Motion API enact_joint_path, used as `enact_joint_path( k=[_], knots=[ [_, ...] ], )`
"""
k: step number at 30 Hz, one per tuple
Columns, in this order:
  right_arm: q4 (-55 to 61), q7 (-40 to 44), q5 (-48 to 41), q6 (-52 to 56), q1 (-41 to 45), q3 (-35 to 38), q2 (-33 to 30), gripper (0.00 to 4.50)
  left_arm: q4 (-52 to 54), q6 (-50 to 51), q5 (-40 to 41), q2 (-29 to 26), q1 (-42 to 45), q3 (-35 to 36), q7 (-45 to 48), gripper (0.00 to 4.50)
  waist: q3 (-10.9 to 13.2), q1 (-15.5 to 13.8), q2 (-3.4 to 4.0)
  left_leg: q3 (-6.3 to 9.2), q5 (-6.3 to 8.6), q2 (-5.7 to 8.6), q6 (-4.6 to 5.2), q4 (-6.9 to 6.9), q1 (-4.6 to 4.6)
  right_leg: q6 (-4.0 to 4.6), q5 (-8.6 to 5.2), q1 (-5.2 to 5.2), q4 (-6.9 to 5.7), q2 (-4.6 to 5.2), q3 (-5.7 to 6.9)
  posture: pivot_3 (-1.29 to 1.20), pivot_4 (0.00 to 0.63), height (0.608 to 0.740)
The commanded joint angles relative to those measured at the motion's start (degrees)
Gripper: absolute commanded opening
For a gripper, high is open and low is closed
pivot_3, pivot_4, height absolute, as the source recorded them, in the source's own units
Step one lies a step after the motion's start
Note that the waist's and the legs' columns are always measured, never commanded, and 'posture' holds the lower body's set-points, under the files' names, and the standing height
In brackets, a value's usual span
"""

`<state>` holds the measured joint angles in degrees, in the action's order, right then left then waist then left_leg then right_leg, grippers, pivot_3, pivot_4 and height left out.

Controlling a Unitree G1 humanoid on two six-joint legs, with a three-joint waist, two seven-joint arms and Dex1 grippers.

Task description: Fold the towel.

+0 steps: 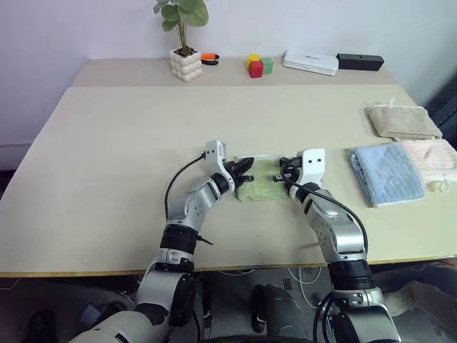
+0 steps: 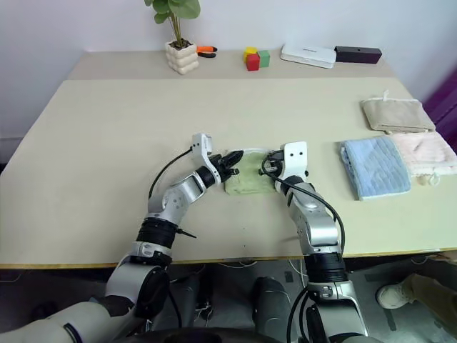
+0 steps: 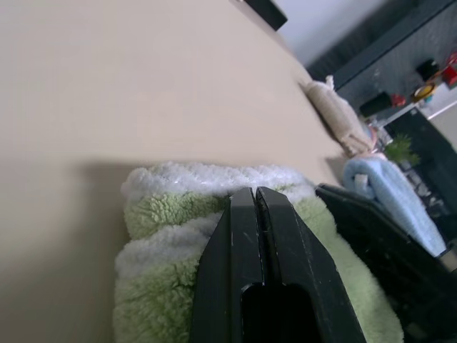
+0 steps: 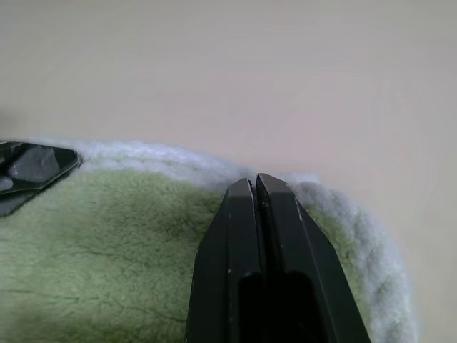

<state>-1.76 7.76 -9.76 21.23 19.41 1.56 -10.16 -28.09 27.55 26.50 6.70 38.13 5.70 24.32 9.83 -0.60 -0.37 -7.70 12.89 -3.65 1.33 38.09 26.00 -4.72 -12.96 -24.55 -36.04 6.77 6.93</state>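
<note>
The towel [image 1: 260,184], light green terry with a whitish edge, lies folded into a small thick pad in the middle of the table. My left gripper [image 1: 248,168] comes in from its left side and is shut, its tips [image 3: 255,194] resting over the folded whitish edge [image 3: 207,177]. From the towel's right side comes my right gripper [image 1: 285,170], also shut, with its tips [image 4: 253,183] over the green pile [image 4: 107,229] near the rounded edge. No cloth shows between either pair of fingers. The two grippers face each other across the towel.
To the right lie a light blue folded towel [image 1: 387,174], a pink one [image 1: 435,158] and a beige one [image 1: 403,121]. Along the back stand a potted plant [image 1: 186,63], coloured blocks [image 1: 259,66], a white box [image 1: 310,62] and a black box [image 1: 360,61].
</note>
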Motion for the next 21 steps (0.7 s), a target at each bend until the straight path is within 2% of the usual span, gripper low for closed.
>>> enact_joint_path(
  k=[1,8,10,11,13,15,18,20,21],
  knots=[
    [-0.41,-1.12,0.99,-1.09,-0.63,1.65,-0.30,0.06,-0.07,-2.25,-1.83,-0.56,0.49,-1.05,0.63,0.00,0.00,0.01,0.00,0.00,0.00,0.00,0.00,0.00,0.00,0.00,0.00,0.00,0.01,0.01,0.00,0.00,0.150,0.740],
    [0.34,-1.44,1.83,-1.06,0.03,2.52,-1.36,0.06,0.74,-3.34,-1.43,-1.28,0.25,0.43,0.49,0.00,0.00,0.04,0.00,0.01,0.00,-0.01,0.00,0.00,0.00,0.00,0.00,0.00,0.00,0.01,0.00,0.00,0.150,0.740],
    [1.75,0.58,-1.27,-0.53,0.67,4.35,-1.39,0.06,2.32,-3.64,-1.35,-2.36,0.00,0.37,1.36,0.00,0.00,0.11,0.00,0.01,0.00,-0.01,0.00,0.00,0.00,0.00,0.00,0.00,0.00,0.01,0.00,0.00,0.150,0.740],
    [2.48,1.10,-2.55,0.01,1.04,5.31,-1.45,0.28,3.35,-3.19,-0.64,-2.77,-0.16,0.61,2.05,0.00,0.00,0.17,0.00,0.01,0.00,-0.01,0.01,0.00,0.00,0.00,0.00,0.00,0.00,0.00,0.00,0.00,0.150,0.740],
    [4.90,3.22,-7.42,1.82,2.06,8.06,-1.30,0.84,6.75,1.36,2.82,-3.81,-0.40,1.68,3.50,0.53,0.02,0.20,0.02,0.01,0.00,-0.02,0.00,0.00,0.00,0.00,0.00,-0.01,0.00,0.00,0.00,0.00,0.150,0.740],
    [6.41,5.46,-7.98,2.17,3.23,8.40,-3.34,1.88,11.34,6.45,5.93,-5.18,-0.75,1.84,5.01,1.36,0.03,0.37,0.05,0.00,0.00,-0.03,0.00,-0.01,0.02,0.00,0.00,-0.03,-0.01,0.00,0.00,0.00,0.150,0.740],
    [7.14,9.16,-9.80,2.98,5.44,9.83,-7.35,3.46,17.58,12.76,8.87,-7.31,0.26,4.03,1.49,2.91,0.05,0.36,0.08,0.01,0.00,-0.03,0.00,-0.02,0.02,-0.01,0.00,-0.04,-0.02,0.00,-0.01,0.00,0.150,0.740],
    [6.99,12.98,-10.35,2.67,5.72,9.78,-10.68,4.49,20.35,17.65,13.56,-8.78,1.42,7.95,-0.77,3.97,0.05,0.30,0.07,0.01,0.00,-0.02,0.00,-0.02,0.02,-0.01,0.00,-0.03,-0.03,0.00,-0.02,0.00,0.150,0.740],
    [6.83,14.22,-10.61,2.33,5.64,9.75,-11.71,4.50,21.20,18.74,14.62,-9.37,1.57,8.79,-1.24,4.45,0.05,0.32,0.07,0.01,0.00,-0.02,0.00,-0.02,0.01,-0.02,0.00,-0.03,-0.03,0.00,-0.01,0.00,0.150,0.740]
  ],
)
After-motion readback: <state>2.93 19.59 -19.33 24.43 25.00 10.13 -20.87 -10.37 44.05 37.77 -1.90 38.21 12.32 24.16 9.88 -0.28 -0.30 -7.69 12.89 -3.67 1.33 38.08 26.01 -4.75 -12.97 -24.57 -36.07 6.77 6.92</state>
